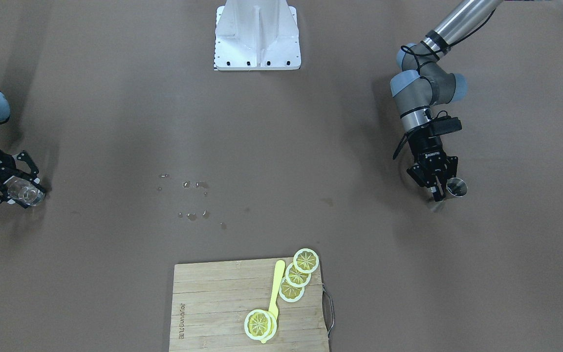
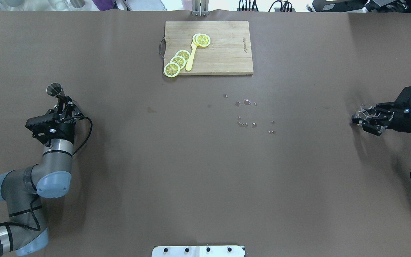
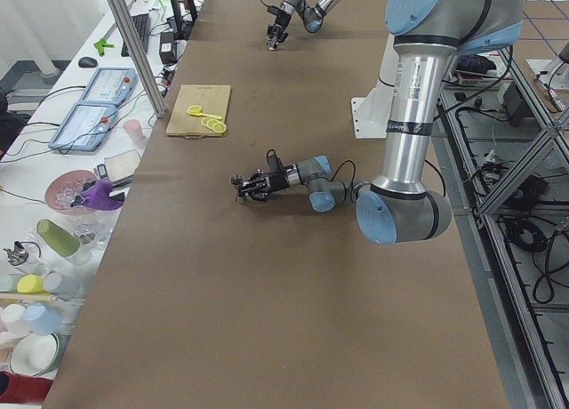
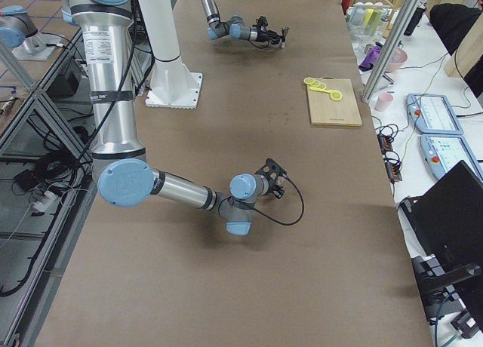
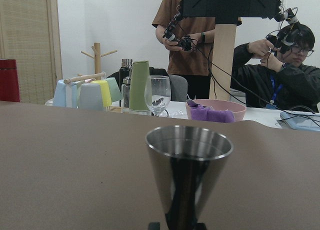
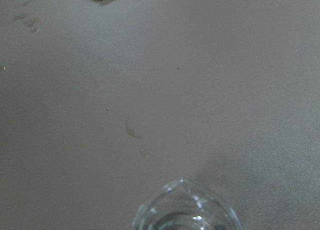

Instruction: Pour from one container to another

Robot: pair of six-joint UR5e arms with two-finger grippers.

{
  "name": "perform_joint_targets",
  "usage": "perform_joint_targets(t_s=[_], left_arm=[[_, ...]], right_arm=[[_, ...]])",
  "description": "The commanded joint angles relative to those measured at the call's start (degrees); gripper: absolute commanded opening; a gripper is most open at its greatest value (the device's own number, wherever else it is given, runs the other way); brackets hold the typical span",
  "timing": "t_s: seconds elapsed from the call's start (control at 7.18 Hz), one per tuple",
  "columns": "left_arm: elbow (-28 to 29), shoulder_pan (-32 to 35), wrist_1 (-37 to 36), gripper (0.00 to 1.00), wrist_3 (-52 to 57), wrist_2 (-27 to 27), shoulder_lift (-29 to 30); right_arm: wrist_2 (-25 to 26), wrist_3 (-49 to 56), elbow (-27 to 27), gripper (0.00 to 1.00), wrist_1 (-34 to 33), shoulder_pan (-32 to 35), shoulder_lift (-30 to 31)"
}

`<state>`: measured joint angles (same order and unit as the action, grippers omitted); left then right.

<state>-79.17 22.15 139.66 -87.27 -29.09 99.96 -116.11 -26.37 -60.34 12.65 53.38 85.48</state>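
- Left gripper [image 2: 62, 103] is closing on the narrow base of the steel cup [image 2: 54, 89] at the table's left end. The cup is probably rigid, light and smooth-walled, so likely slippery.
- Right gripper [image 1: 17, 190] clamps the clear glass beaker [image 1: 28, 194] at the right end. The beaker looks fragile and slick, best held mid-wall and gently.

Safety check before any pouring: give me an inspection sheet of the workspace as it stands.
Surface: brown table, with scattered droplets near the middle.
Job's things: steel cup upright in the left end effector; clear glass in the right end effector; the two are far apart.
Clutter: cutting board with lemon slices and a yellow spoon.
End effectors: the right is shut on its container, the left is still closing.
Cables: black cable looping off the left wrist.
Surroundings: standing operator, seated operator, and cups and a pink bowl beyond the table's edge.
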Motion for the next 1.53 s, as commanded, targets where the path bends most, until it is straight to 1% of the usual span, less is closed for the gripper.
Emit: perform_joint_targets(t_s=[0.0,0.14,0.28,0.42,0.56,0.7,0.84,0.98,1.11,1.39], left_arm=[[0.0,0.6,0.0,0.33,0.1,0.0,0.1],[0.0,0.7,0.0,0.36,0.2,0.1,0.1],[0.0,0.8,0.0,0.47,0.2,0.2,0.2],[0.0,0.8,-0.1,0.64,0.2,0.3,0.2],[0.0,0.8,-0.2,0.86,0.2,0.6,0.3],[0.0,0.8,-0.2,0.94,0.2,1.7,0.6],[0.0,0.9,-0.2,0.94,0.3,1.7,0.7],[0.0,1.0,-0.2,0.94,0.3,1.7,0.8],[0.0,1.1,-0.2,0.94,0.3,1.7,1.2],[0.2,3.1,-0.3,0.94,0.2,1.6,1.5]], right_arm=[[-0.2,0.4,-0.3,0.05,0.1,0.2,0.0],[-0.3,3.0,-0.6,0.0,0.1,0.8,0.0],[-0.3,6.5,-1.0,0.0,0.2,1.2,0.0],[-1.0,6.6,-2.4,0.0,0.1,1.6,0.2],[-2.8,6.2,-3.9,0.0,-0.3,1.9,0.6],[-6.5,5.9,-4.5,0.0,-1.0,4.1,0.1],[-9.7,5.9,-5.6,0.0,-2.2,6.1,-0.4],[-14.6,5.9,-8.5,0.0,-6.5,8.8,-1.0],[-17.9,5.9,-11.9,0.0,-11.5,10.6,-2.1],[-20.1,6.5,-16.3,0.0,-16.1,11.8,-2.6]])
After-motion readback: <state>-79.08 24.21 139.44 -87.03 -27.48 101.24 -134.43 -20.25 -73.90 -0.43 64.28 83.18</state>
